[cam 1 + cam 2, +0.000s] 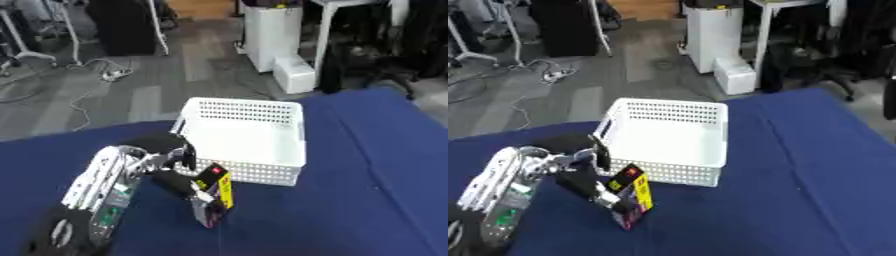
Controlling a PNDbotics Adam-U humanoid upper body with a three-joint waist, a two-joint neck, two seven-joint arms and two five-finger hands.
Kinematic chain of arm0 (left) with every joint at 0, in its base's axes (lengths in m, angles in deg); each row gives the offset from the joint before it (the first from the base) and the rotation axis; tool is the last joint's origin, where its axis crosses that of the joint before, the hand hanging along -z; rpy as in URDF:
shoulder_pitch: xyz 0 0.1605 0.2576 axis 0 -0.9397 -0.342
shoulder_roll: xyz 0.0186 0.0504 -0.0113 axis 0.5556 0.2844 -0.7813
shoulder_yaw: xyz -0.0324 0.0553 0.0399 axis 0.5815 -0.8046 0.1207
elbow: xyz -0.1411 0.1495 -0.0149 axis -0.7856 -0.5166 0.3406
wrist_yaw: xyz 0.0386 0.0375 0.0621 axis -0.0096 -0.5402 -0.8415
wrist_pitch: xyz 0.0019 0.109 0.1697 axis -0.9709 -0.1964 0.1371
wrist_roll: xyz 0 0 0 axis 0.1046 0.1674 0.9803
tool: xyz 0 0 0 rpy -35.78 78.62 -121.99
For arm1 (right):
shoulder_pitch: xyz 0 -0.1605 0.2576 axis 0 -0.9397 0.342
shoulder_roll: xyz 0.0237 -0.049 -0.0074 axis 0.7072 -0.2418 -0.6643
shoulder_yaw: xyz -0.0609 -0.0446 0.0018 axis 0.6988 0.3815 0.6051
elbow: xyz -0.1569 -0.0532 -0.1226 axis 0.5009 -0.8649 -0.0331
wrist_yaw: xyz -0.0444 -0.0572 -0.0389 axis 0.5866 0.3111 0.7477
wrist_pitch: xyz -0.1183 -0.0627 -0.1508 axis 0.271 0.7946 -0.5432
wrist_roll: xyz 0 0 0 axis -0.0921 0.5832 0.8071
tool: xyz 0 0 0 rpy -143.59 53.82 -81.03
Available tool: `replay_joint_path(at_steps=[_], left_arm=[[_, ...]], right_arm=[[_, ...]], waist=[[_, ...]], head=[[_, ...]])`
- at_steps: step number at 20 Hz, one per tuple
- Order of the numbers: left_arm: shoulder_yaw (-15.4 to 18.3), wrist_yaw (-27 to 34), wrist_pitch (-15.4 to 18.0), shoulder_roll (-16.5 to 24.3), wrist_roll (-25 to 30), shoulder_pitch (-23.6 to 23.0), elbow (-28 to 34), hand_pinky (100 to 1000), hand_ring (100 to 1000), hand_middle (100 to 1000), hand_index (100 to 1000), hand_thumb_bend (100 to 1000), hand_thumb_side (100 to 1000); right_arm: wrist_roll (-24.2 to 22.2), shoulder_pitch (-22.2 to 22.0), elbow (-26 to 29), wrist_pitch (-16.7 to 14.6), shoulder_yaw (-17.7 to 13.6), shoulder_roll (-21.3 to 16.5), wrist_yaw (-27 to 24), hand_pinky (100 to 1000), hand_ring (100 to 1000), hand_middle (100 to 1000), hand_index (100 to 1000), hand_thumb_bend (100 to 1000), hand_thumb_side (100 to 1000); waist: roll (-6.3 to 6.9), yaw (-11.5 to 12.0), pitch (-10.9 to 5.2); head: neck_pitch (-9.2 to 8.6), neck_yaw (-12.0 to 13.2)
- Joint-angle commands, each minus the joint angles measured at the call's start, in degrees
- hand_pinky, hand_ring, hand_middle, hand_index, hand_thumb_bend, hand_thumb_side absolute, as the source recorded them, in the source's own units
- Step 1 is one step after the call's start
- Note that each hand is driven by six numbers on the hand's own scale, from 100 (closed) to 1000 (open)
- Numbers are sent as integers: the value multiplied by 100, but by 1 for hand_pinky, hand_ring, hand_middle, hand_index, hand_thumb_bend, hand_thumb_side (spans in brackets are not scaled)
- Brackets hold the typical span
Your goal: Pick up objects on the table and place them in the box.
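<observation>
Left eye view: The left arm enters from the lower left corner, silver and black, and reaches toward the centre of the blue cloth-covered table [367, 165]. The left hand [188, 187] is closed around a small rectangular carton with black, red and yellow panels [215, 192]. The carton is held upright with a slight tilt, above the blue surface, just in front of the near wall of the white perforated plastic box [249, 172]. The carton is outside the box, at its near left corner. The box interior shows only white surfaces. The right hand does not appear.

Right eye view: The same arrangement appears shifted toward the left. The left hand [598, 192] grips the carton [632, 197] from its left side, with dark fingers wrapped on the carton's lower part. The carton's yellow edge faces right, and its lower end shows purple. The white box [667, 175] stands just behind the carton.
</observation>
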Motion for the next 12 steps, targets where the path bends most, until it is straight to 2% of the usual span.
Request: replay_joint_path(at_steps=[1,12], left_arm=[[56,-80,32,70,-8,175,-13,197,561,617,682,970,816],[44,-89,110,71,-8,377,-340,215,572,612,678,921,798]], right_arm=[[-510,68,74,-478,-25,-157,-22,186,277,385,469,100,1000],[-517,93,74,-459,-19,-162,-55,186,277,385,469,100,1000]], waist=[[-15,-7,-48],[-9,-38,-54]], head=[[-80,30],[-102,45]])
